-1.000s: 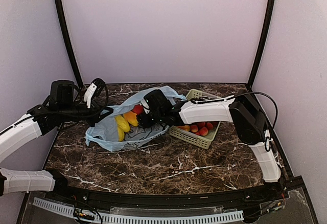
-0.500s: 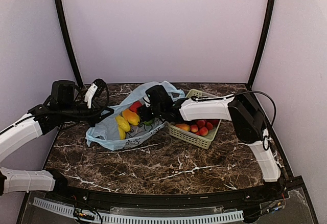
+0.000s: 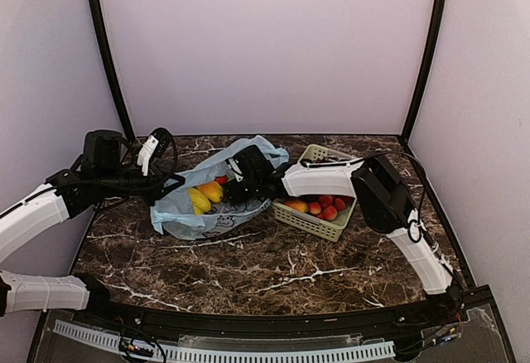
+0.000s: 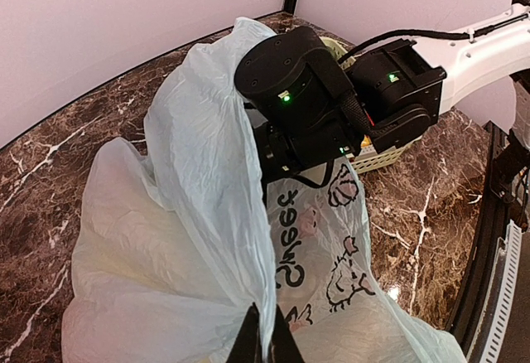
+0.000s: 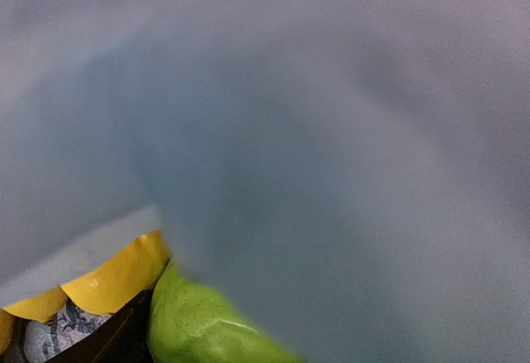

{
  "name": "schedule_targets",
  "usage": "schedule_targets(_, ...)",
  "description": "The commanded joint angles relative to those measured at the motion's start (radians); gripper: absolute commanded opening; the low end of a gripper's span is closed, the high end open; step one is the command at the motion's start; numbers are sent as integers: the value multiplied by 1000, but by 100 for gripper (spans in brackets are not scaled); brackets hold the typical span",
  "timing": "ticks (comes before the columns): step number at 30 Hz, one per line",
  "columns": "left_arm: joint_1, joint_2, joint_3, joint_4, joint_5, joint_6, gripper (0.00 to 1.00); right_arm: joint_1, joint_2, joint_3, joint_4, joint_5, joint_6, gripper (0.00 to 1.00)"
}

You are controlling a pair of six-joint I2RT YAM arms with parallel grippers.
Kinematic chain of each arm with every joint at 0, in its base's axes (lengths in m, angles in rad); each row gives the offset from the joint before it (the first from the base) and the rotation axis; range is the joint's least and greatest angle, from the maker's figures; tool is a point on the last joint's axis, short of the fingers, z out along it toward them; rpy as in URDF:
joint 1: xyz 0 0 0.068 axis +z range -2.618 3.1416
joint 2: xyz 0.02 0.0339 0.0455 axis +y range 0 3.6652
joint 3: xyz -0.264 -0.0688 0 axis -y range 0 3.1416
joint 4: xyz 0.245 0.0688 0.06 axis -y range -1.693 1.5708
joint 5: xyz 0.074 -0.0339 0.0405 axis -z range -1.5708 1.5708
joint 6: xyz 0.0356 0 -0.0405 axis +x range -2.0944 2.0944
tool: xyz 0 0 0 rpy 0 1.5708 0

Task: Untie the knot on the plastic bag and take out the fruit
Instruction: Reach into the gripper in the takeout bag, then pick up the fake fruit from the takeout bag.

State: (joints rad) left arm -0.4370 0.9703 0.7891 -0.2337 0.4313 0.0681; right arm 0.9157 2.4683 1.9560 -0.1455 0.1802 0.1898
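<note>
I pinch plastic bag [image 4: 199,181] with left gripper [image 4: 265,342]; right gripper [image 3: 233,187] inside, jaws unreadable. Draped film may botch fruit [image 3: 209,191] grasp.

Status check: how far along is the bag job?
Done: the plastic bag is untied, mouth open. In hand: left gripper pinches the film up; right gripper reaches inside. Left: yellow fruit and green fruit sit in the bag, not yet out.
</note>
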Motion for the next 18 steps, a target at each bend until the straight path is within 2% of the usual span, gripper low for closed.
schedule_targets(1,-5,-1,-4,-16,23,8,1,-15,39,40,-50,-8,33,79)
schedule_targets(9,-5,-1,-2,-16,8,12,1,-15,15,-2,-22,-19,26,55)
schedule_targets(18,-5,-26,-10,-10,-25,14,1,21,-175,-292,115,-48,35,47)
